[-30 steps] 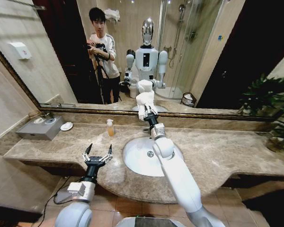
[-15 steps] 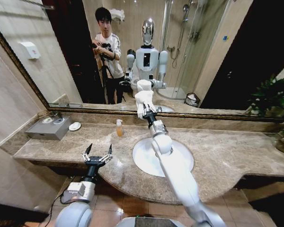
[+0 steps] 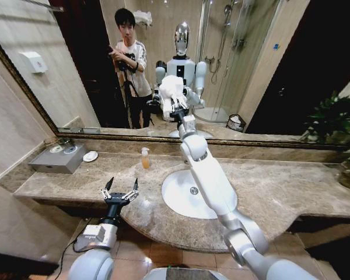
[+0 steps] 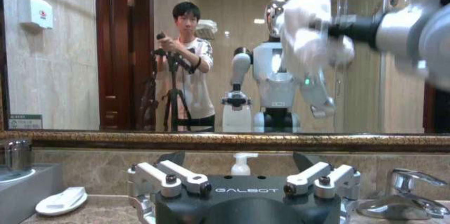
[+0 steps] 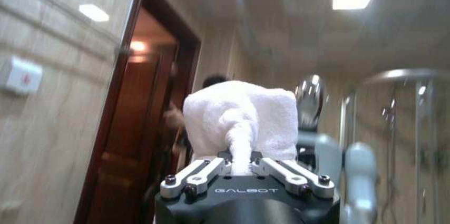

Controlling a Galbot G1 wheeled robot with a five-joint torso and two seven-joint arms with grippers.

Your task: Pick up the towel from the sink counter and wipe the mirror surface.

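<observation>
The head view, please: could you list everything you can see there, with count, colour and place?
sink counter: one, beige-brown marble, along the wall
basin: one, white, oval, set in the counter
mirror: one, bronze-gold frame, above the counter
towel: one, white, up at the mirror
soap bottle: one, amber, left of the basin
soap dish: one, white, far left
tray: one, grey, left end
plant: one, green, right end
right gripper: shut on the towel
left gripper: open, over the counter's front edge
</observation>
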